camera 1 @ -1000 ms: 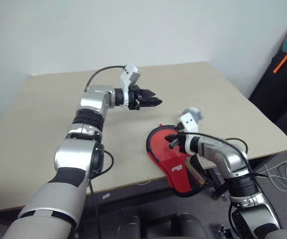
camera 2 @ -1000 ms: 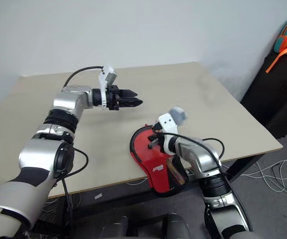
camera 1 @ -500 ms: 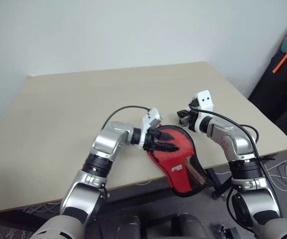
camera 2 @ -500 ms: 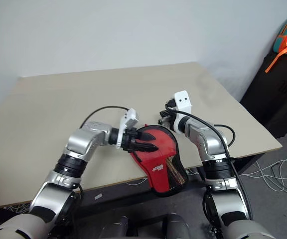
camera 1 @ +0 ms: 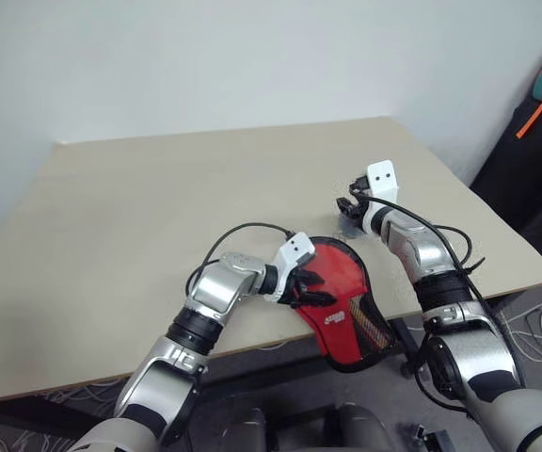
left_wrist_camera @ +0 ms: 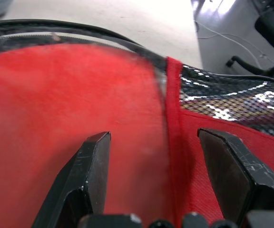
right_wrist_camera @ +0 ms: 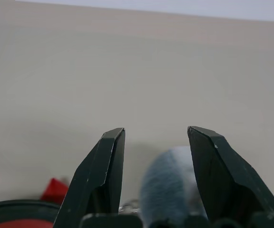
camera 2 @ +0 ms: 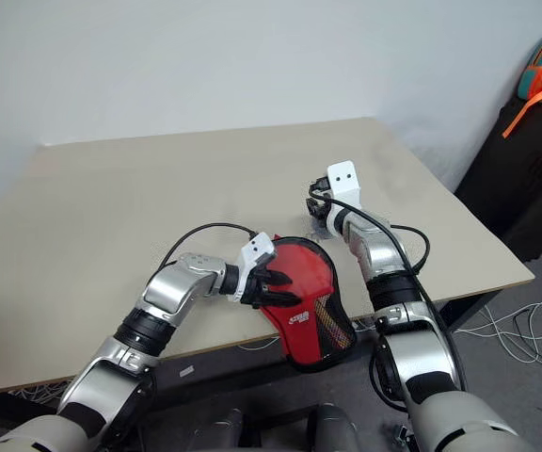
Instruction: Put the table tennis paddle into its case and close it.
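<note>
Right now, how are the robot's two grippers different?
The left gripper is low over the red case, while the right gripper is farther back on the table, above a small whitish-grey wad. The left gripper points sideways across the case; the right gripper points away toward the wall. Both are black, two-fingered and open, and neither is holding anything.
</note>
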